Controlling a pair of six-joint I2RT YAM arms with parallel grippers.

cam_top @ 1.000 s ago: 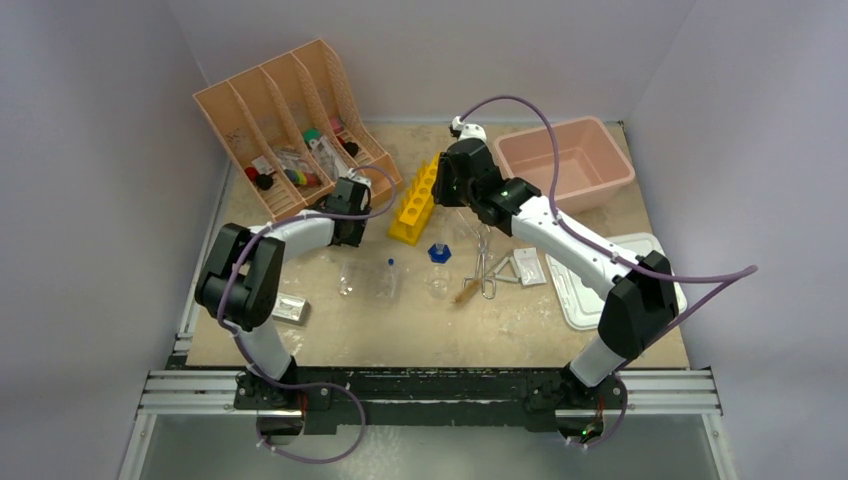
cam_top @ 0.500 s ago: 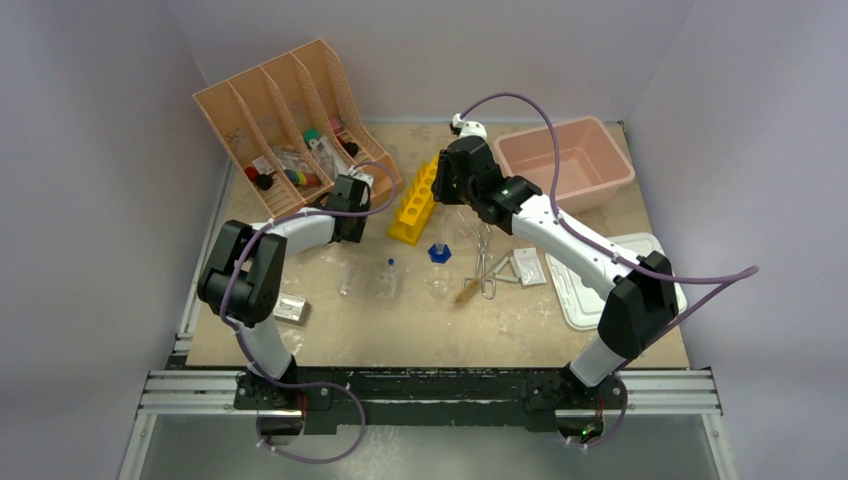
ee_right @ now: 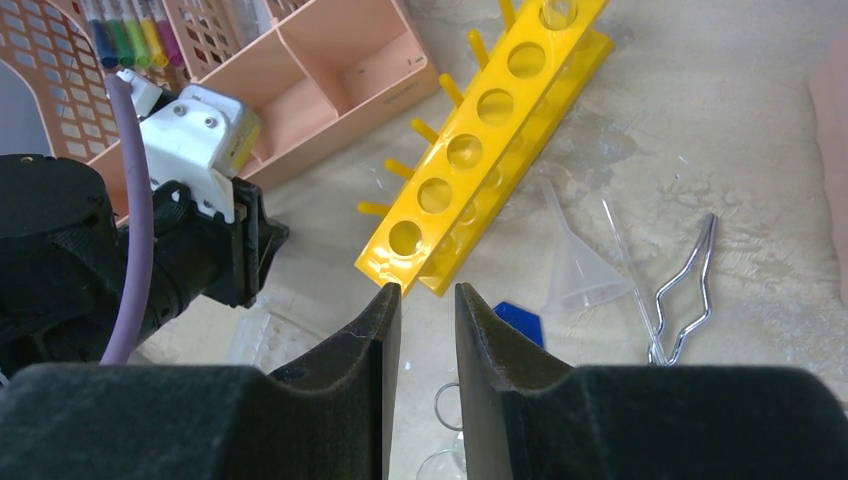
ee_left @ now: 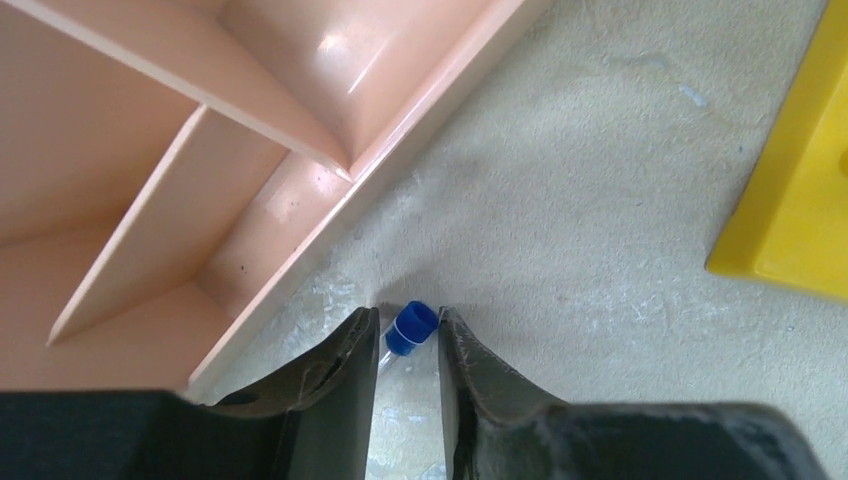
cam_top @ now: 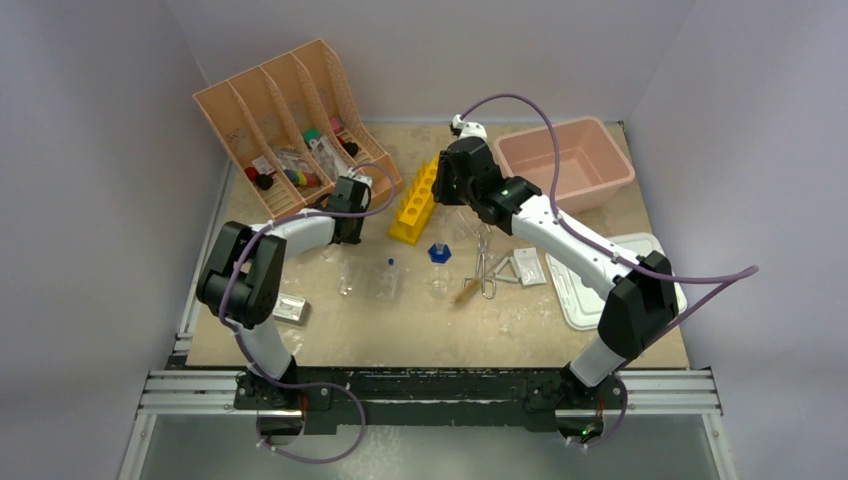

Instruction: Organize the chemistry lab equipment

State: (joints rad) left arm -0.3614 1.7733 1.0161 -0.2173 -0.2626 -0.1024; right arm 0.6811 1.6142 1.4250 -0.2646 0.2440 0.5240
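Yellow rack [cam_top: 415,202] 1, organizer [cam_top: 262,88] 1, tub [cam_top: 520,140] 1, tongs [cam_top: 483,262] 1.

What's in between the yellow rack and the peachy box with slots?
The left gripper is there, as the top view shows. Its wrist view shows a little blue-capped tube between its fingers.

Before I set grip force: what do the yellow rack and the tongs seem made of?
Yellow rack: likely glossy moulded plastic, given its uniform colour and soft highlights. Tongs: probably bare metal wire, since they look thin, silvery and shiny.
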